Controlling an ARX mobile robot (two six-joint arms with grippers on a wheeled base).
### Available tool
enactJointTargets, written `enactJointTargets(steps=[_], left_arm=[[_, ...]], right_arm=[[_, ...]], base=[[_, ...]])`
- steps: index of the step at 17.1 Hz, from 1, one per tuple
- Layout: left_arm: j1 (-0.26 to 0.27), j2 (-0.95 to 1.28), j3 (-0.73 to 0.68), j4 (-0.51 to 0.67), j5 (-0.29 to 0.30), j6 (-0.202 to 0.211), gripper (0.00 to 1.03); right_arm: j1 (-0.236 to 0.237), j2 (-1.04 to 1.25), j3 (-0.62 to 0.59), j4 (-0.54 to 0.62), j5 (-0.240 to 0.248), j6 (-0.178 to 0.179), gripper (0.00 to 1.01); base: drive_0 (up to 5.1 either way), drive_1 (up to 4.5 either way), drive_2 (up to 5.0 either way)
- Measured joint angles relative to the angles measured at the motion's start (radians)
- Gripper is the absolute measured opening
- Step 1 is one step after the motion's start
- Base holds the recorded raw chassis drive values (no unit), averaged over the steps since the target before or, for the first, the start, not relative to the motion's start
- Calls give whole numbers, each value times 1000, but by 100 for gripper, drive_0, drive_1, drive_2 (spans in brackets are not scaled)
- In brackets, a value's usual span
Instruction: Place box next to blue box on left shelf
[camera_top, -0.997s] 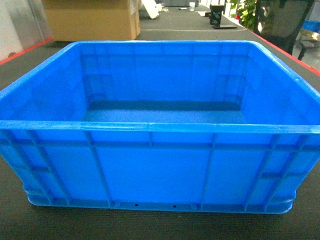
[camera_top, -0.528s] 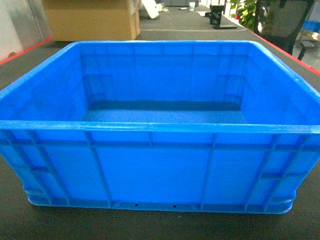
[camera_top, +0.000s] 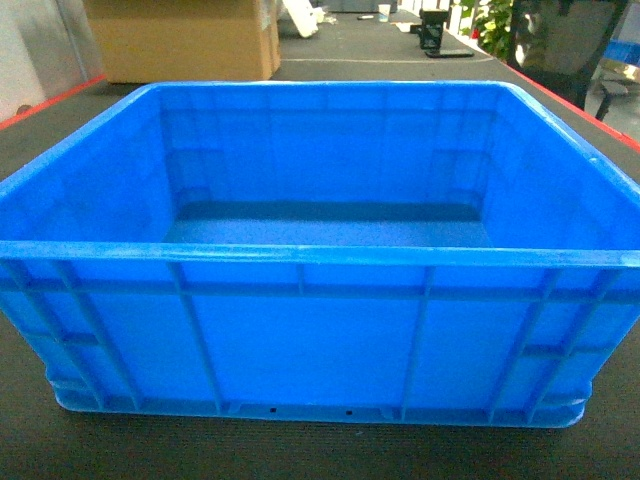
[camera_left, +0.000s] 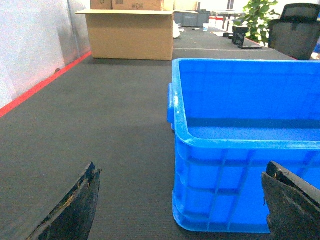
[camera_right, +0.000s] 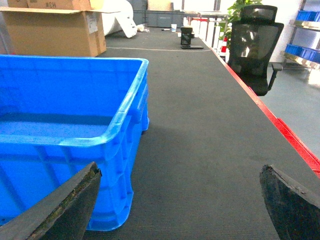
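The box (camera_top: 320, 250) sits empty on the dark table (camera_left: 110, 130), squarely in front of the robot. It looks stiff and light but bulky and ribbed, so it likely needs both arms, one under the thick rim at each end. The left gripper (camera_left: 182, 205) and right gripper (camera_right: 182, 205) have their fingers spread wide, grasping nothing, each facing a near corner. Beyond stand a cardboard carton (camera_left: 131, 32), an office chair (camera_right: 255, 47) and a plant (camera_left: 260, 20); a shelf is visible
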Motion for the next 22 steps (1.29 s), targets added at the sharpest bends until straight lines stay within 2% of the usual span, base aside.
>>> enactJointTargets(steps=[9,10,11,12,13,14,15,16,17,18,20,21,22], left_arm=[[-1,1,0,-3,-5,-1,98],[-97,72,38,-111,-214,-37,98],[-179,157,63,-145,-407,-64,98],[-175,180,61,-123,-537,-76,98],[-154,204,70,-64,-568,-82,98],[-156,263,90,2,-555,-81,98],[-150,390,134,112,-513,-74,98],[-142,505,190,207,-480,-61,98],[-123,623,271,277,-429,-48,98],[-101,748,366,301,-377,-32,98],[-55,985,549,235,-281,-29,98],[-27,1141,663,158,-227,-48,98],[-16,1242,733,121,-222,-50,98]], right_arm=[[0,0,0,0,0,0,98],[46,32,28,-106,109,5,98],[107,120,56,-161,251,4,98],[112,135,56,-143,321,5,98],[116,162,64,-93,342,8,98],[148,220,79,-41,346,8,98],[187,328,117,47,344,13,98],[205,430,170,119,330,16,98],[202,538,247,157,290,27,98],[171,660,336,167,233,45,98],[113,913,510,140,151,74,98],[109,1073,611,120,108,89,98],[111,1171,678,99,90,102,98]], base=[[0,0,0],[0,0,0],[0,0,0],[0,0,0],[0,0,0],[0,0,0],[0,0,0],[0,0,0],[0,0,0],[0,0,0],[0,0,0],[0,0,0],[0,0,0]])
